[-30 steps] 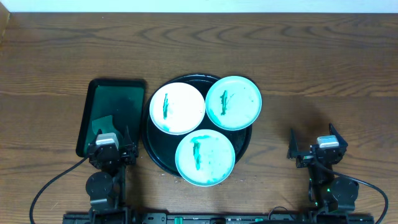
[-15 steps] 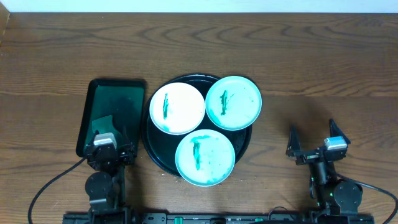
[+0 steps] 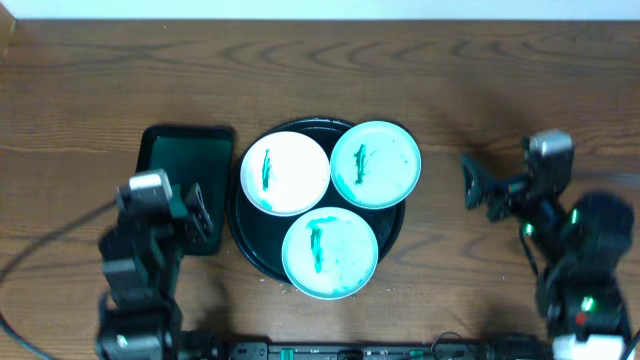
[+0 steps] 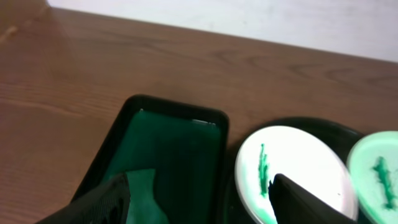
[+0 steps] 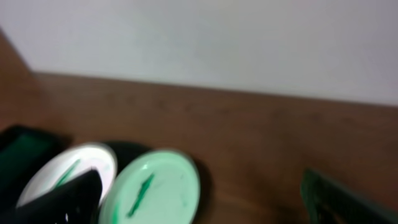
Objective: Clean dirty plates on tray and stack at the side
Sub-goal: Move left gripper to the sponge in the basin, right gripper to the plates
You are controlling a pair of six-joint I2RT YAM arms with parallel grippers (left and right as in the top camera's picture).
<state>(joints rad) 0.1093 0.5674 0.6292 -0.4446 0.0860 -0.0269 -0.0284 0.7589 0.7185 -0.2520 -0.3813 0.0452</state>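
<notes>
Left gripper (image 4: 200, 186), fingers apart over the green tray (image 4: 174, 149), likely wants the sponge (image 4: 144, 196); right gripper's (image 5: 200, 180) apart too, plates (image 3: 285, 175) unwiped.

Dark green rectangular tray (image 4: 177, 107): green sponge (image 4: 146, 194) is held inside.
Small round white plate (image 4: 301, 163): green-smeared, seated in large round black tray (image 4: 329, 124).
Left gripper (image 4: 200, 186): jaws are spread wide.
</notes>
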